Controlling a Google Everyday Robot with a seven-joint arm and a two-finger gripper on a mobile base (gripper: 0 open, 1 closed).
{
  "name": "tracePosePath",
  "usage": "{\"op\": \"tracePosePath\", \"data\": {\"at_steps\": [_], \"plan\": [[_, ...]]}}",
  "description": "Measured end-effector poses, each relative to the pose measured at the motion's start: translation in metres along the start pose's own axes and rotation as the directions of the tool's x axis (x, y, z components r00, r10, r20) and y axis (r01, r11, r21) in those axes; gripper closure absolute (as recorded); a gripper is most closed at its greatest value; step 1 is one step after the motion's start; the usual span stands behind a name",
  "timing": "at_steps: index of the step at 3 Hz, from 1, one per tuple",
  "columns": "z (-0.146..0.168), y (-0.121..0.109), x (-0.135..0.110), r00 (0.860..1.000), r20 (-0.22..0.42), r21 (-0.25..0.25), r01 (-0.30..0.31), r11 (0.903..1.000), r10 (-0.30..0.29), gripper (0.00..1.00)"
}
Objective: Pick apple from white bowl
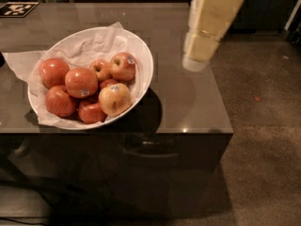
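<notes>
**Gripper hovering beside the bowl of apples**

The white bowl (146, 67) is sitting on a glossy dark countertop (188, 105), lined with crumpled white paper (89, 44) that is spilling over its rim on the far side from the gripper. Inside the bowl, the apples are crowding toward its near half. The apple (81, 82), round and evenly red-orange with a small dark sticker low on its front, is lying near the middle of the heap. It is touching its neighbours on several sides.

A pale yellowish apple (114, 99) is resting at the front of the bowl, just beside the target. A smaller stickered apple (123, 66) is leaning against the bowl's wall on the gripper's side. More red apples are filling the side of the bowl farthest from the gripper.

The gripper (195, 61), cream-coloured, is hanging in the air above the countertop, outside the bowl and beyond its rim, well apart from the apple. It is holding nothing that I can see. Whether it is parted or closed I cannot make out from here.

A black-and-white marker tag (18, 8) is lying flat on the countertop beyond the bowl.
</notes>
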State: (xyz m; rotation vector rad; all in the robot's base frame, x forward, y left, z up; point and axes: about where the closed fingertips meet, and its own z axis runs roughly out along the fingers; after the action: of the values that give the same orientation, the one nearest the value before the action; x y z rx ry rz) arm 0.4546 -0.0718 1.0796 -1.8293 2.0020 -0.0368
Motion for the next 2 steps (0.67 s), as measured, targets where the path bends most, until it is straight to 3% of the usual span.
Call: {"op": "tracePosePath", "data": {"at_steps": [2], "plan": [[-0.008,-0.006,-0.036,0.995,0.084,0.047,0.044,0.9979,-0.047,0.00]]}}
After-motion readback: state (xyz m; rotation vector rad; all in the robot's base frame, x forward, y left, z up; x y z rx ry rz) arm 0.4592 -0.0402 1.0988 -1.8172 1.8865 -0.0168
